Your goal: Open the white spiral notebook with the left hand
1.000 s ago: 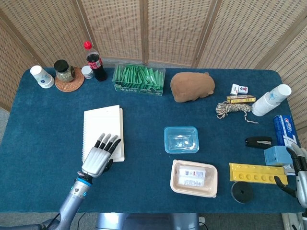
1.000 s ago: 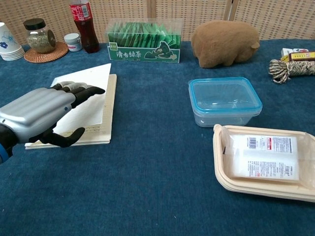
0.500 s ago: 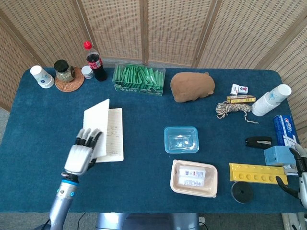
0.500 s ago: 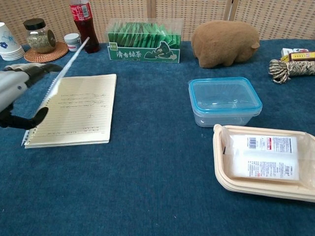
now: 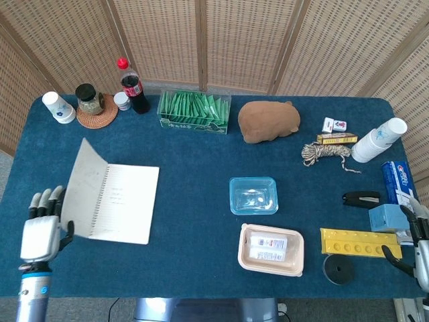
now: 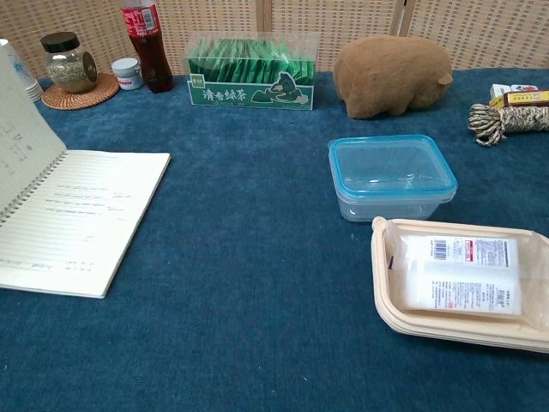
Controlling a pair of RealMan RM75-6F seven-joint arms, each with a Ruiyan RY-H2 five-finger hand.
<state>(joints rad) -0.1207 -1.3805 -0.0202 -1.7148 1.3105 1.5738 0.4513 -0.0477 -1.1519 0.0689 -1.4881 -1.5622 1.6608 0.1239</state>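
Near the front-left corner of the tabletop (image 5: 201, 154), the white spiral notebook (image 5: 124, 201) lies open with its lined page facing up, and the cover (image 5: 82, 188) stands raised at a slant over the spiral edge, leaning toward the left edge! The left hand (image 5: 41, 225) sits just beside that cover, right at the tabletop's front-left edge, fingers straight, a little apart and pointing away from the robot; whether the fingertips actually touch the cover I cannot tell, but it has the cover's edge between thumb and fingers. The chest view shows only the lined page and the tilted cover, no hand at all. By my reading the opening step is nearly through: the cover is well past upright but not lying flat. What's wanted next is a light push or a plain letting-go so the cover drops outward to the tabletop and does not swing shut over the page. Over at the front-right corner, the right hand (image 5: 417, 251) shows only in part at the picture's edge, beside the yellow tray (image 5: 358, 241); its fingers look nearly straight, yet whether they are together or apart I cannot tell, and it takes no part here
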